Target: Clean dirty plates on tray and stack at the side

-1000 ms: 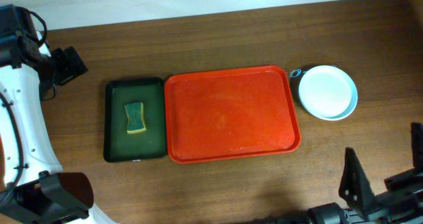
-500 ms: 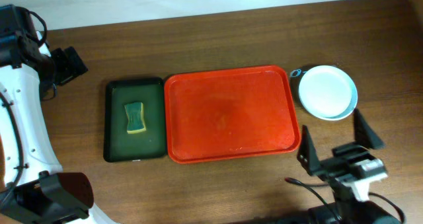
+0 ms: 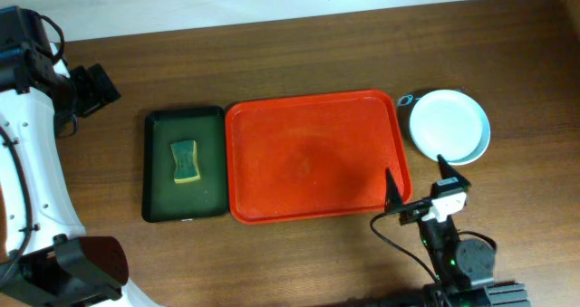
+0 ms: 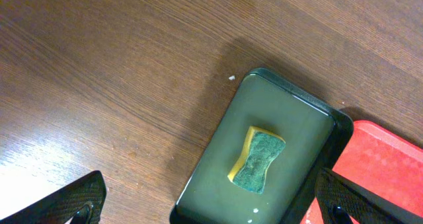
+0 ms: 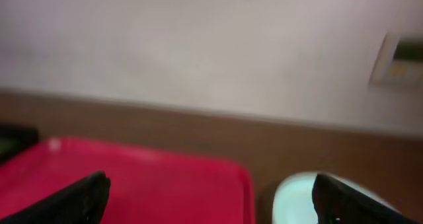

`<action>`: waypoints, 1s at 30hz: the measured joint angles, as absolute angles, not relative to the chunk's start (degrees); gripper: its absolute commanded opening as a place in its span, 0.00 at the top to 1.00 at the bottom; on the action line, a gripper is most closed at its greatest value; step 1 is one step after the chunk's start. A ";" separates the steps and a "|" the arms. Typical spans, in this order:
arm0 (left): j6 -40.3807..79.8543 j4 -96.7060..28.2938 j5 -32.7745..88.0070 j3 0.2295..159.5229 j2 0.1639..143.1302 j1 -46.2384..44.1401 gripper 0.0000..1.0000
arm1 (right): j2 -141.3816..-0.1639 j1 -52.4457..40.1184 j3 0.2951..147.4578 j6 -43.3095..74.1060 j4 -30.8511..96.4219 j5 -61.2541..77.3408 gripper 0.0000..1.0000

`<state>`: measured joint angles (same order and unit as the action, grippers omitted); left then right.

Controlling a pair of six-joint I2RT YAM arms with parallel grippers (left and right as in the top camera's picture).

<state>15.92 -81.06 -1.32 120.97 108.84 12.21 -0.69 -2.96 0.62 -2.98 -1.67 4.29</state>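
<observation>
Now, vs 0.5 s earlier: right gripper (image 3: pixel 419 182) has shifted up to the lower-right corner of the red tray (image 3: pixel 313 153), jaws spread, empty. Left gripper (image 4: pixel 210 201) unchanged, jaws spread, empty. Count: 2 trays (red, green tray (image 3: pixel 208 189)), 1 sponge (image 3: pixel 186 161). Plates (image 3: pixel 449 126) show as 1 stack on worktop (image 3: pixel 272 62), just right of red tray; no. of plates in stack unclear.

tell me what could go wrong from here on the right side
1. The right tool hangs open, one finger over the corner of the tray, the other beside the plates; a sideways swing could knock them or catch the rim.
2. The right wrist view is blurred, so clearance is hard to judge.
</observation>
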 measured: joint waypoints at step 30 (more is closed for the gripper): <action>15.92 -81.06 -1.32 120.97 108.84 12.21 0.01 | -0.71 -2.96 0.62 -2.98 3.88 4.29 0.02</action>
